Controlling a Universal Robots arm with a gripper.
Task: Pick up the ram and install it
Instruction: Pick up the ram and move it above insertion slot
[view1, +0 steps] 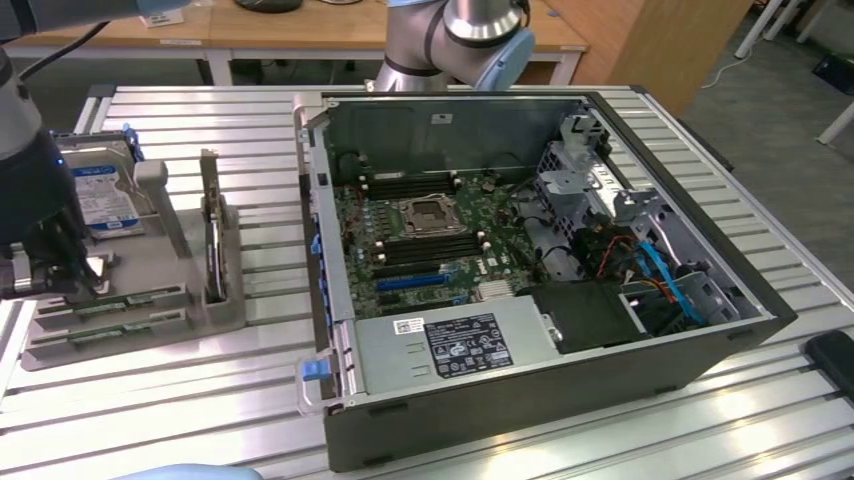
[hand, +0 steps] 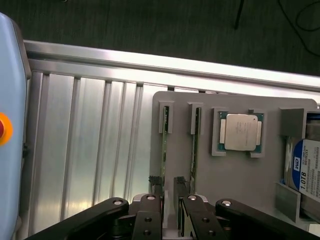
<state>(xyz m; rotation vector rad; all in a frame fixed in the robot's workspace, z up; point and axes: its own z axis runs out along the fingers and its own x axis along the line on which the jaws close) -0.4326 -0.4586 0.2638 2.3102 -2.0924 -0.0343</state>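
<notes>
Since ram (hand: 164, 150) stands on thin edge in slot of gray tray (hand: 240, 200), top edge sticks up, easy to pinch. Not lifted yet. Gripper (hand: 168, 184) sits over one end, fingers (hand: 155, 186) one each side, small gap, looks not squeezed shut. Second stick (hand: 195, 145) stands just beside in own slot, leaving room for finger between. Silver chip (hand: 241, 131) lies flat in next pocket, hard drive (hand: 306, 170) past it. Tray at exterior view's left. Open computer case (view1: 534, 400) at exterior view's right, board (view1: 400, 250) facing up so parts go in from above.
</notes>
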